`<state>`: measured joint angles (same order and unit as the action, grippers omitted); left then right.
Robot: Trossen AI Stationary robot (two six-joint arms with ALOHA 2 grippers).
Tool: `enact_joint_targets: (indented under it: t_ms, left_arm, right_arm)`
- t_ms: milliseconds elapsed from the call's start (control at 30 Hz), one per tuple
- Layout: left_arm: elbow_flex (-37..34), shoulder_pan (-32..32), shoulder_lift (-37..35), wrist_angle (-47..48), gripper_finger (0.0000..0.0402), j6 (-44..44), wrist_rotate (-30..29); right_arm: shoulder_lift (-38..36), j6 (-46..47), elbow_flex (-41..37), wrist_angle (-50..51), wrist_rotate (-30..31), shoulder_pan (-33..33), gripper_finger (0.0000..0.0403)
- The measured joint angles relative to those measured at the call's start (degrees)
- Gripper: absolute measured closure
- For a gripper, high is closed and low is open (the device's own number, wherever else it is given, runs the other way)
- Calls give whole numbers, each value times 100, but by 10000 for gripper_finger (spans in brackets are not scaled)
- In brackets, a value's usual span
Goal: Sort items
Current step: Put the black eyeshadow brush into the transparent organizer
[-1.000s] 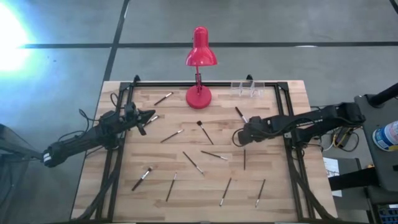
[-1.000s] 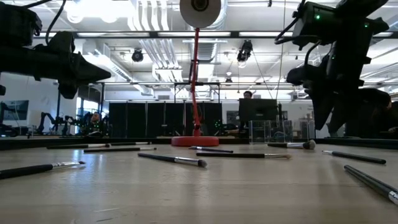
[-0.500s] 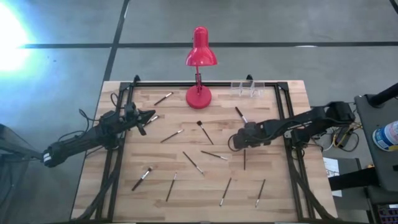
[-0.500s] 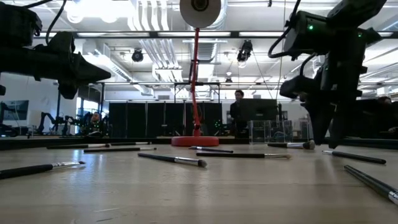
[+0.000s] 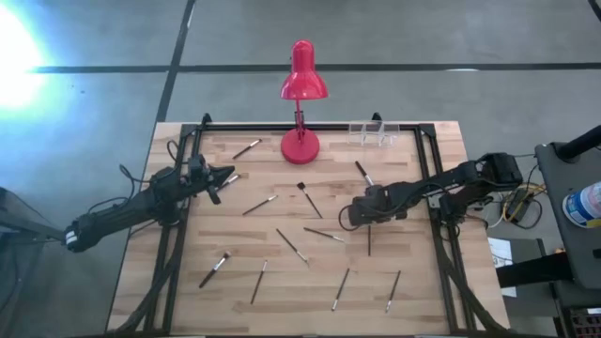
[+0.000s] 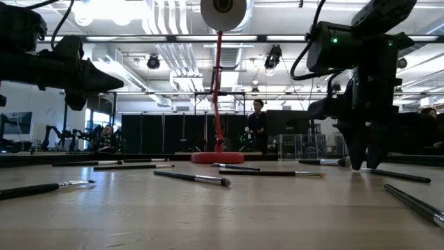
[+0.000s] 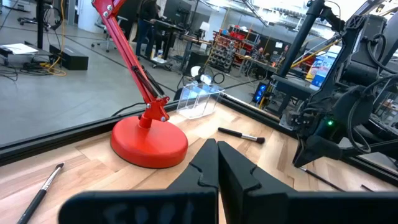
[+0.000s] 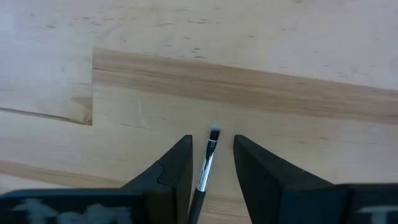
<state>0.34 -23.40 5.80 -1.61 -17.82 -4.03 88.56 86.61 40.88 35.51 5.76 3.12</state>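
On a wooden worktop point(image 5: 413, 300) the right gripper point(image 8: 210, 165) has its two dark fingers point(image 8: 171, 171) parted narrowly either side of one thin brush point(image 8: 205, 167) — the brush lies flat between them, touching neither, its long axis in line with the fingers and its small dark bristle tip pointing away from the wrist. From above, that gripper point(image 5: 349, 216) sits right of the worktop's middle, its arm reaching in from the right edge; in the level view it point(image 6: 366, 154) hangs with its tips close to the wood.

The left gripper point(image 5: 228, 176) waits near the left edge with its fingers point(image 7: 208, 165) pressed together and nothing between them.

The other brushes point(image 5: 292, 245) are scattered flat over the worktop at mixed angles. A dark one point(image 5: 369, 239) just in front of the right gripper runs front to back. Three near the front edge — point(image 5: 257, 282), point(image 5: 341, 288) and point(image 5: 392, 291) — lie steeply, tipped a little to the right. A thicker one point(image 5: 214, 268) lies diagonally toward the front left corner, and another point(image 5: 247, 148) lies near the back edge, left of the red desk lamp point(image 5: 302, 89), whose round base stands at mid back edge. A small clear holder point(image 5: 374, 132) stands at the back edge toward the right corner.
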Motion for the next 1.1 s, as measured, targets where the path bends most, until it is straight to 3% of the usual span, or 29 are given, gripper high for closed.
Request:
enact_joint_targets:
  t_ms: [467,733,1100]
  left_arm:
    - [0,-2,0,2,401,0,-2]
    - [0,-1,0,2,401,0,-2]
    - [0,-2,0,2,401,0,-4]
  right_arm:
    - [515,-716,656,496,229,-7,380]
    - [491,-1184,659,326,631,-21,394]
    - [-484,-2146,667,261,1802,-59,394]
